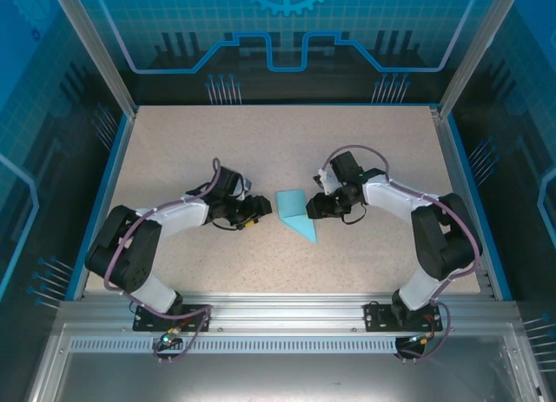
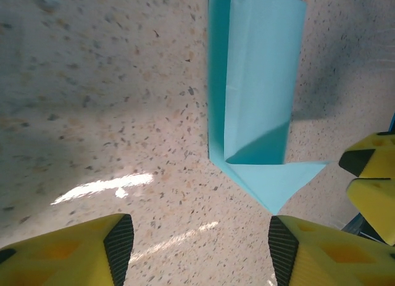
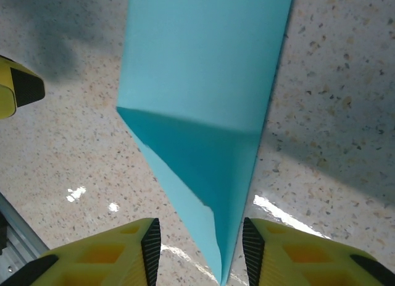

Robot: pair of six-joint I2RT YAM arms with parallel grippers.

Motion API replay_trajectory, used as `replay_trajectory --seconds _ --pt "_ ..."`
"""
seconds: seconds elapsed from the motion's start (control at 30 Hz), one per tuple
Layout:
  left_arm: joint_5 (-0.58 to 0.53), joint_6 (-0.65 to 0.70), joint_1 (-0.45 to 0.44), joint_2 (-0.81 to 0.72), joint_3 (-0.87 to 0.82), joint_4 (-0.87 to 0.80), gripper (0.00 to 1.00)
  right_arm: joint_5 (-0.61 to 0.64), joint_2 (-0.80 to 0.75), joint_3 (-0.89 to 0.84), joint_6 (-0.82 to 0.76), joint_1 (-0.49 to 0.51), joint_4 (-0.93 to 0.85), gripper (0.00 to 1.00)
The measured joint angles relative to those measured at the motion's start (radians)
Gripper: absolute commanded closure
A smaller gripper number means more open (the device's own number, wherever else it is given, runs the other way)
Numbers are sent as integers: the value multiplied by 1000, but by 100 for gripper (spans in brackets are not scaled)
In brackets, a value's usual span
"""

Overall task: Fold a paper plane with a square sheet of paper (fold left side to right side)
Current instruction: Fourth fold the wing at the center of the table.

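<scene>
Both arms are reaching in from the near edge of the speckled table (image 1: 174, 150), and their grippers are facing each other across the folded light-blue sheet of paper (image 1: 294, 211). The left gripper (image 2: 199, 236) is standing released, its yellow fingers (image 2: 117, 243) spread wide, with the paper's point lying just ahead of them. The right gripper (image 3: 202, 243) is also standing apart, and the sheet's narrow tip is lying loose on the table, clear of its fingers (image 3: 151, 246). Farther out, the paper (image 3: 203, 63) is widening and resting flat mid-table.

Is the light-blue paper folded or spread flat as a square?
Folded: the light-blue paper lies as a narrow pointed shape, and the left wrist view shows overlapping layers near its tip.
</scene>
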Motion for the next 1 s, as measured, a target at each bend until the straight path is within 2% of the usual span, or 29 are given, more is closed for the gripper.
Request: replay_trajectory --seconds 0.37,0.67,0.77,0.87,1.0 --pt "18 -36 -73 162 111 51 37 37 52 0 -6 0 -3 64" --pt "27 -35 -88 234 201 50 41 69 70 0 -6 0 -3 69" --pt "27 -35 -89 244 209 50 48 80 70 0 -6 0 -3 69" --pt "27 -34 -91 255 224 48 61 85 70 -1 -6 0 2 69" --pt "27 -35 -99 263 249 38 73 106 49 -15 -7 0 14 62"
